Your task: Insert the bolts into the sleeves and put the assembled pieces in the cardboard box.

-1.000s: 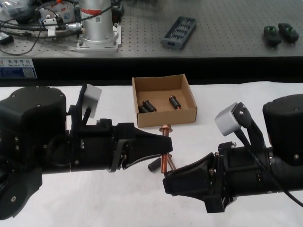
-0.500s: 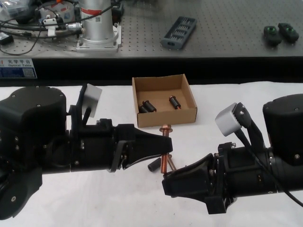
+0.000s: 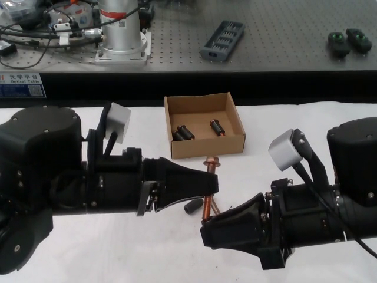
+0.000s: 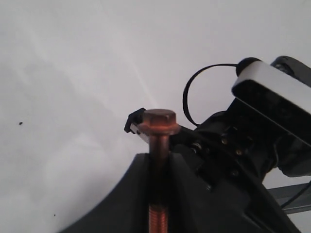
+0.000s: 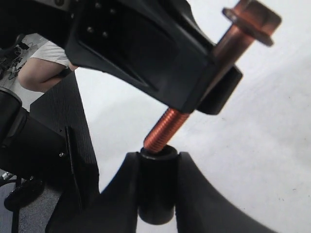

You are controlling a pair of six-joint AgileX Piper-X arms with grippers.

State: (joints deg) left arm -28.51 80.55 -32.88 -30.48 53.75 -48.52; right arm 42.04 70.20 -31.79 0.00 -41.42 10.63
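My left gripper (image 3: 210, 187) is shut on a copper bolt (image 3: 207, 203), held upright with its hex head (image 4: 159, 121) on top. Directly below it my right gripper (image 3: 206, 228) is shut on a black sleeve (image 5: 156, 187). The bolt's threaded tip (image 5: 163, 133) sits at the sleeve's open mouth, just entering it. The two grippers meet in front of the cardboard box (image 3: 206, 146), which holds two dark assembled pieces (image 3: 184, 132) and another with a copper end (image 3: 217, 126). In the left wrist view the bolt's shaft (image 4: 158, 213) runs between my black fingers (image 4: 136, 194).
A loose black sleeve (image 3: 191, 207) lies on the white cloth under the grippers. Behind the cloth runs a perforated metal bench with a silver post (image 3: 121, 26), a dark rack (image 3: 222, 40) and cables. A person's leg (image 5: 43, 73) shows beyond the table edge.
My left gripper has shifted a little right and down with the bolt, bringing its tip onto the sleeve. The right gripper has barely moved.
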